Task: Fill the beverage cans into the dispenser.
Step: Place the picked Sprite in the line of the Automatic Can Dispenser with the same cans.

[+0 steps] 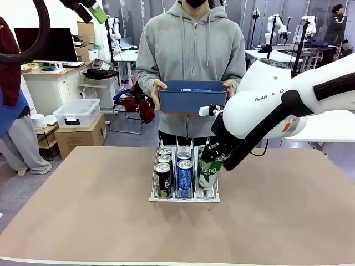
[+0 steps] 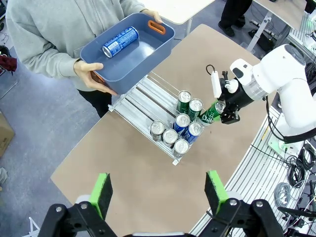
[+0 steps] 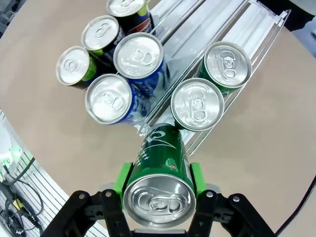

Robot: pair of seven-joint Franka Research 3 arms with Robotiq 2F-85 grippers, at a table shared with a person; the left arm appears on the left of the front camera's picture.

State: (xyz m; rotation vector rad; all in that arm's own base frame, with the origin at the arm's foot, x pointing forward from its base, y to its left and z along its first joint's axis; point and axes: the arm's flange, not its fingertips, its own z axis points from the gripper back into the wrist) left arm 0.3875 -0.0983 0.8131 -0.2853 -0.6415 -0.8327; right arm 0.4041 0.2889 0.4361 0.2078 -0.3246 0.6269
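The clear dispenser (image 1: 183, 197) stands mid-table with several beverage cans in its lanes: black ones (image 1: 163, 180) on the left, blue ones (image 1: 184, 178) in the middle, green ones (image 3: 197, 104) on the right. My right gripper (image 1: 213, 157) is shut on a green can (image 3: 159, 174), which is tilted with its foot at the front end of the right lane (image 2: 211, 113). High above the table, my left gripper (image 2: 159, 192) stands open with nothing between its fingers. The rear half of the dispenser (image 2: 148, 96) is bare.
A person at the far edge holds a blue tub (image 1: 192, 95) in both hands, with one blue can (image 2: 120, 42) lying in it. The tub hangs just over the dispenser's rear end. Bare tabletop (image 1: 83, 216) lies on both sides.
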